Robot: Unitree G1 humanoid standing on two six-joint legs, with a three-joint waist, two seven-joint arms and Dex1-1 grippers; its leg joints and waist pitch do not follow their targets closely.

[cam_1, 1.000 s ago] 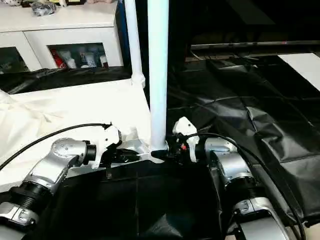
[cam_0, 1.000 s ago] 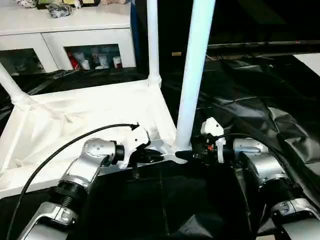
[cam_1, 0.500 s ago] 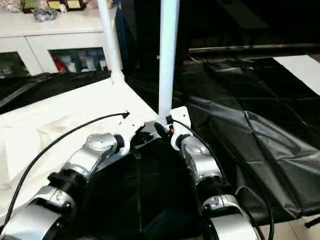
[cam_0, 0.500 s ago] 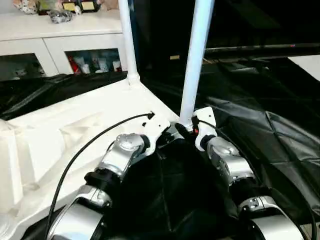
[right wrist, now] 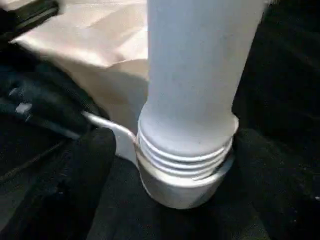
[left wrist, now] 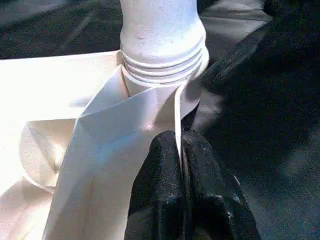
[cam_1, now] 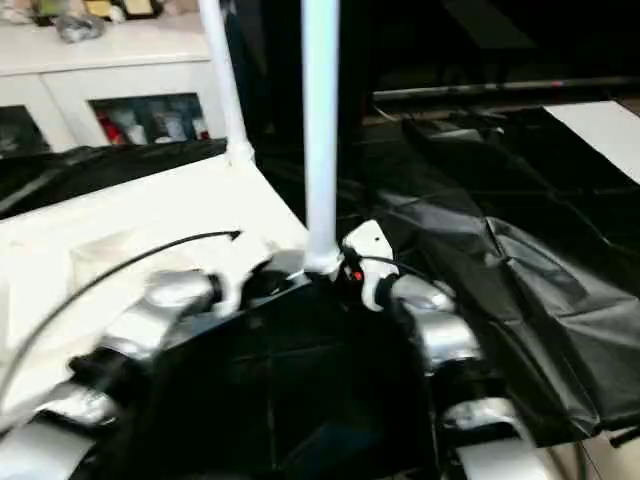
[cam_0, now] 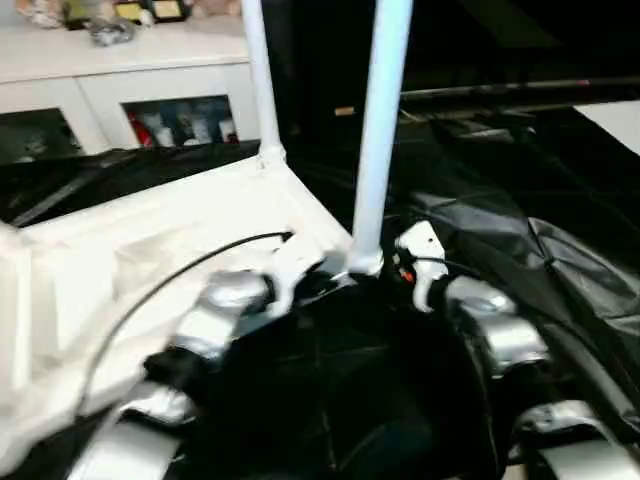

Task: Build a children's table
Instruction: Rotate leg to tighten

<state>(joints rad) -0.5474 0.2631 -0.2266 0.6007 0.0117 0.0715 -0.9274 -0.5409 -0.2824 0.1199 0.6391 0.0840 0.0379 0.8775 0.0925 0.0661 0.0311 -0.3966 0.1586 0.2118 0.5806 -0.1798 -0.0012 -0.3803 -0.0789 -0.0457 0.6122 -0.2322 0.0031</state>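
Left wrist view puts the left gripper [left wrist: 181, 165] clenched on a thin rim wall of the tabletop [left wrist: 65, 100], both black fingers [left wrist: 160, 175] pressed together with the white edge between them, just below the corner socket [left wrist: 162, 82]. The near leg [left wrist: 162, 25] stands in that socket with a few screw threads showing above its collar. Right wrist view gives the same joint from the other side: the leg's threads [right wrist: 185, 155] sit above the socket ring. The right gripper's fingers stand about half open.

From the head, the tabletop [cam_0: 150, 250] lies underside up on black sheeting [cam_1: 520, 290], its near corner at the sheet's open dark area between both forearms. A far leg [cam_0: 255, 70] rises upright from the corner beyond. The right gripper [cam_0: 385, 275] sits just beside the near leg's base. Behind stands a white cabinet [cam_0: 120, 80] with glass doors.
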